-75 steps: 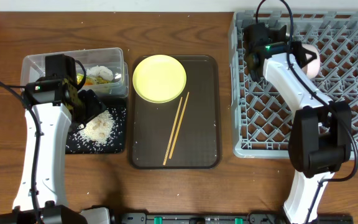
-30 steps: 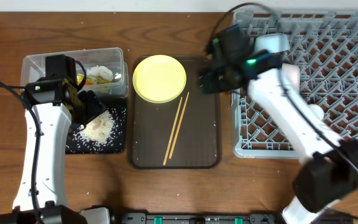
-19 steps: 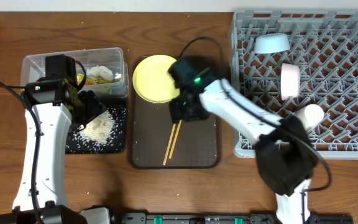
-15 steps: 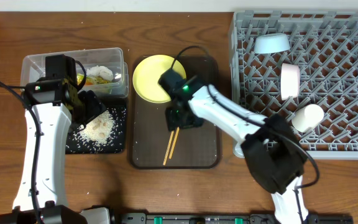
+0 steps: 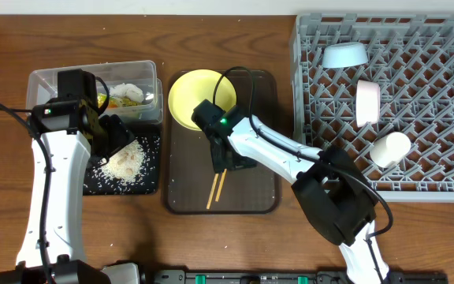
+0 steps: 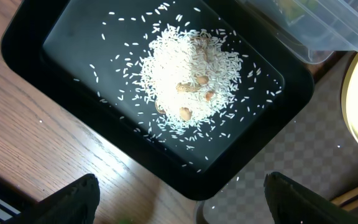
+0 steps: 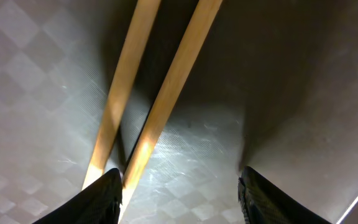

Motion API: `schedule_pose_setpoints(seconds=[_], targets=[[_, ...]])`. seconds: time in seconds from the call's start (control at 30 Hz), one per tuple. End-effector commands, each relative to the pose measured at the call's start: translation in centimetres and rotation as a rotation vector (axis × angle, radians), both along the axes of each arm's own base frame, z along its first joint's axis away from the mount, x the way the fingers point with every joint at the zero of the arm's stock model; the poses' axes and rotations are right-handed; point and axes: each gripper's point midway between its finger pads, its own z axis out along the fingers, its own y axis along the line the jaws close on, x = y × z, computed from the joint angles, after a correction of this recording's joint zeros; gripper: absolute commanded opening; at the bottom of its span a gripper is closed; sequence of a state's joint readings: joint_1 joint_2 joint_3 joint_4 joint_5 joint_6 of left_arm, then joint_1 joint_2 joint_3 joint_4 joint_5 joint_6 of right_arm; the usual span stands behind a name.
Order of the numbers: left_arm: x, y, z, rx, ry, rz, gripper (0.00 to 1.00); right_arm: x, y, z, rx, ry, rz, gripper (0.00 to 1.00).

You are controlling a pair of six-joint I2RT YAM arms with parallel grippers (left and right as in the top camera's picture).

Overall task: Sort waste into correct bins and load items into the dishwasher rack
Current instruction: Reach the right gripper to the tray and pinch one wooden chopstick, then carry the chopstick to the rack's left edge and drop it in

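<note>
Two wooden chopsticks (image 7: pixel 166 106) lie side by side on the brown serving tray (image 5: pixel 260 118), just below the yellow plate (image 5: pixel 191 95). Your right gripper (image 7: pixel 185 193) is down over their upper half with its fingers spread and nothing pinched. In the right wrist view both sticks run close against one fingertip (image 7: pixel 101 196), while the other stands clear over bare tray.

Finding: the step in hand appears to be the chopstick pick-up for the dishwasher rack (image 5: pixel 432 170). The rack holds the light blue bowl (image 5: pixel 345 55), the white bowl (image 5: pixel 367 102) and the small cup (image 5: pixel 390 147). The plate and chopsticks remain outstanding.

Recommendation: centre both sticks between the fingers before you close. They are thin and lie flat, so one could roll or slip out.

Your left gripper (image 6: pixel 179 199) hangs spread and empty above the black tray (image 6: pixel 36 50) of rice scraps (image 6: pixel 191 81). The clear tub (image 5: pixel 53 79) beside it holds the wrapper (image 5: pixel 109 99).
</note>
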State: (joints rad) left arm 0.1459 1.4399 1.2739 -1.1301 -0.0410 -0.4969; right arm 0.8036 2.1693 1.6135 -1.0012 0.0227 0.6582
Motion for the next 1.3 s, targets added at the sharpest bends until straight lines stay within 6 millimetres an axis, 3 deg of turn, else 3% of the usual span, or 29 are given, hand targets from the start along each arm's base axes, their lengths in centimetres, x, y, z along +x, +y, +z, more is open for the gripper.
schedule_pose_setpoints(seconds=[0.0, 0.2, 0.63, 0.97, 1.1, 1.27], targets=[[-0.3, 0.4, 0.1, 0.020, 0.010, 0.000, 0.87, -0.5, -0.3, -1.1, -0.040, 0.005, -0.009, 0.59], [-0.3, 0.4, 0.0, 0.019, 0.012, 0.000, 0.87, -0.9, -0.2, -1.3, -0.032, 0.026, -0.010, 0.55], [-0.4, 0.4, 0.0, 0.019, 0.016, 0.000, 0.87, -1.6, -1.2, -1.3, -0.068, 0.058, -0.059, 0.01], [-0.4, 0.4, 0.0, 0.018, 0.015, 0.000, 0.87, -0.6, -3.9, -0.4, -0.094, 0.088, -0.111, 0.01], [-0.4, 0.4, 0.0, 0.018, 0.015, 0.000, 0.87, 0.9, -5.0, 1.9, -0.053, 0.055, -0.066, 0.01], [-0.4, 0.4, 0.0, 0.018, 0.015, 0.000, 0.87, 2.7, -6.8, 6.5, 0.014, -0.026, -0.033, 0.01]])
